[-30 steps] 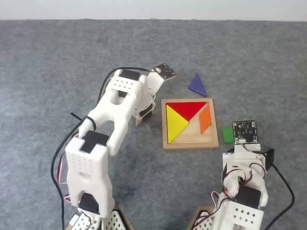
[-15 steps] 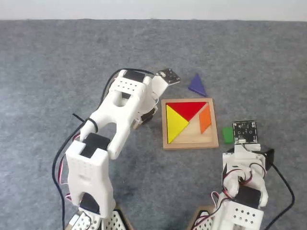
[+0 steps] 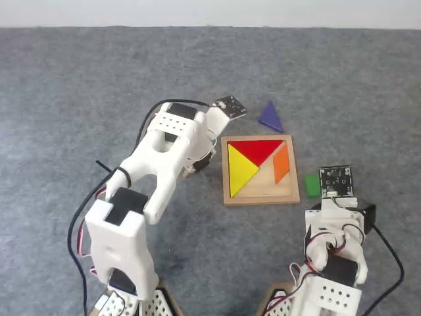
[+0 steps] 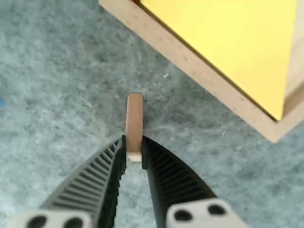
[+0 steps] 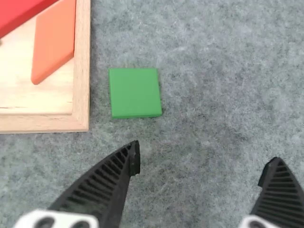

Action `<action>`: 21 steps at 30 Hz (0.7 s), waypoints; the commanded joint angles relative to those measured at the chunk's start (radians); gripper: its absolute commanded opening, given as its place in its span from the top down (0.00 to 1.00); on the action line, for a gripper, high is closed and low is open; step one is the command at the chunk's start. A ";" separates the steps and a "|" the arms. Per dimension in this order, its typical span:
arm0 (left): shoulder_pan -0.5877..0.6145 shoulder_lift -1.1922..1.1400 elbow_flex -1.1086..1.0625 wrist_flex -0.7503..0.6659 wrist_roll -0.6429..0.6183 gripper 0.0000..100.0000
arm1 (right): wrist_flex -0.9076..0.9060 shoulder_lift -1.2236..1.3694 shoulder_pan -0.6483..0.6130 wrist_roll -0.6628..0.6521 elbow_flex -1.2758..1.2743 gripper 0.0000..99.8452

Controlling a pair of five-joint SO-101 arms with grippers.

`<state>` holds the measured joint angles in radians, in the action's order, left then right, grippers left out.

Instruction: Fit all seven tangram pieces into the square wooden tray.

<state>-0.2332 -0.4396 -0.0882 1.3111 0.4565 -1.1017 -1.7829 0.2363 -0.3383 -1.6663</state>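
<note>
A: So the left gripper (image 4: 134, 146), what are its fingers (image 4: 107, 173) doing?

B: They're clamping a thin tan piece (image 4: 134, 116) from both sides. The piece is standing on edge, sticking out past the tips. Can't tell if it's touching the table (image 4: 57, 71) or hanging just above it.

A: Where's that vs. the tray?

B: It's sitting just beside the square wooden tray (image 4: 204, 78), outside the rim and not touching it, on the side where the yellow triangle (image 4: 228, 38) is lying.

A: And the right gripper (image 5: 204, 156)?

B: It's hovering over the table w/ fingers (image 5: 104, 185) spread wide apart, gripping nothing. The green square (image 5: 135, 92) is lying flat just ahead of them. It's right next to the tray's outer rim, but not in the tray.

A: What's lying in the tray?

B: 3 pcs, all flat: the yellow triangle, a red triangle (image 3: 258, 150) and an orange parallelogram (image 3: 281, 162). Red is running along the far side, yellow is filling the left side and meeting red, and orange is sitting by the right rim. Bare wood is showing along the near side.

A: Anything else outside?

B: A purple triangle (image 3: 270, 116) is lying on the table past the tray's far edge, near it but apart. The left arm (image 3: 164, 158) is stretching out to the tray's left side. The right arm (image 3: 335, 237) is sitting folded near the front, right of the tray.
</note>
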 commanded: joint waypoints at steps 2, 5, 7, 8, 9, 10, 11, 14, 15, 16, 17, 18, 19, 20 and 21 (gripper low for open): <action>0.012 -0.060 0.082 0.060 -0.043 0.99 | -0.016 0.004 -0.004 -0.015 -0.018 0.61; 0.018 -0.020 0.174 0.146 -0.051 0.99 | -0.016 0.004 -0.004 -0.015 -0.018 0.61; 0.012 0.034 0.222 0.210 -0.054 0.99 | -0.016 0.004 -0.004 -0.015 -0.018 0.61; 0.011 0.068 0.243 0.241 -0.063 0.99 | -0.016 0.004 -0.004 -0.015 -0.018 0.61; 0.005 0.100 0.265 0.272 -0.078 0.99 | -0.016 0.004 -0.004 -0.015 -0.018 0.61; -0.006 0.137 0.283 0.302 -0.087 0.99 | -0.016 0.004 -0.004 -0.015 -0.018 0.61; -0.018 0.172 0.294 0.327 -0.092 0.99 | -0.016 0.004 -0.004 -0.015 -0.018 0.61; -0.086 0.256 0.298 0.376 -0.121 0.99 | -0.016 0.004 -0.004 -0.015 -0.018 0.61; -0.114 0.275 0.295 0.379 -0.140 0.99 | -0.016 0.004 -0.004 -0.015 -0.018 0.61; -0.141 0.282 0.294 0.374 -0.158 0.99 | -0.016 0.004 -0.004 -0.015 -0.018 0.61; -0.170 0.284 0.295 0.364 -0.176 0.99 | -0.016 0.004 -0.004 -0.015 -0.018 0.61; -0.195 0.282 0.295 0.348 -0.189 0.99 | -0.016 0.004 -0.004 -0.015 -0.018 0.61; -0.221 0.282 0.291 0.325 -0.206 0.99 | -0.016 0.004 -0.004 -0.015 -0.018 0.61; -0.245 0.281 0.285 0.298 -0.233 0.99 | -0.016 0.004 -0.004 -0.015 -0.018 0.61; -0.267 0.281 0.274 0.270 -0.272 0.99 | -0.016 0.004 -0.004 -0.015 -0.018 0.61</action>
<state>-0.4373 -0.2202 0.1680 1.6441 0.2647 -1.1124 -1.7829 0.2363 -0.3383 -1.6663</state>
